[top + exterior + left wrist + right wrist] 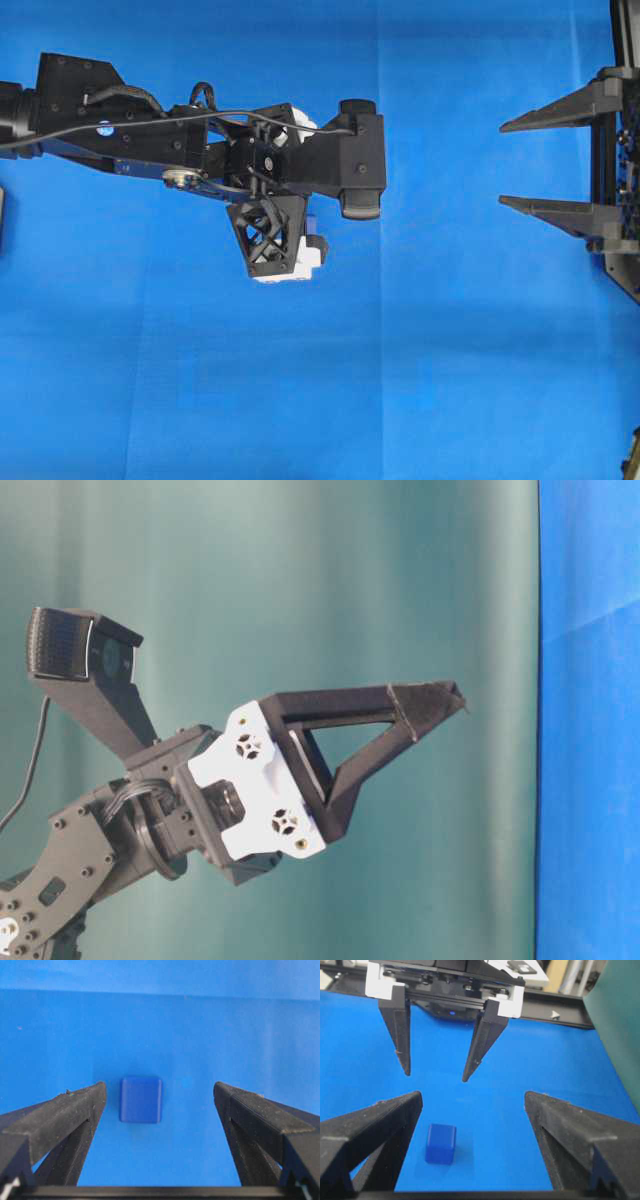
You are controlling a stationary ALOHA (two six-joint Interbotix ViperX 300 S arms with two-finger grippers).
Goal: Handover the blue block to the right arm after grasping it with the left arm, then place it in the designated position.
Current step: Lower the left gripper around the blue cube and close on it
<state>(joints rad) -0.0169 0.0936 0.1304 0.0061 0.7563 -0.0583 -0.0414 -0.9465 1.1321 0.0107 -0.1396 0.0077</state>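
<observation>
Desk: we see a blue cloth (430,350) covering the whole working surface, with faint fold lines crossing it in the overhead view.
Room: in the table-level view we see a plain teal backdrop (300,580) behind the arm; in the right wrist view a black rail (570,1010) runs along the far edge of the cloth.
Blue block: we find the blue block (140,1099) lying flat on the cloth, on its own, touched by nothing. In the left wrist view it sits between the two fingers, nearer the one at the left of that picture. In the right wrist view we see it (440,1143) low in the picture, below the left hand's tips.
Left hand: our left hand (160,1102) points down at the cloth above the block, its fingers spread well apart, wider than the block. The white brackets (382,985) cap its finger rail. In the overhead view the arm (200,135) reaches in from the left edge and hides the block.
Right hand: our right hand (505,165) waits at the right edge of the overhead view, well apart from the left hand, fingers pointing toward it and spread wide with nothing between them.
</observation>
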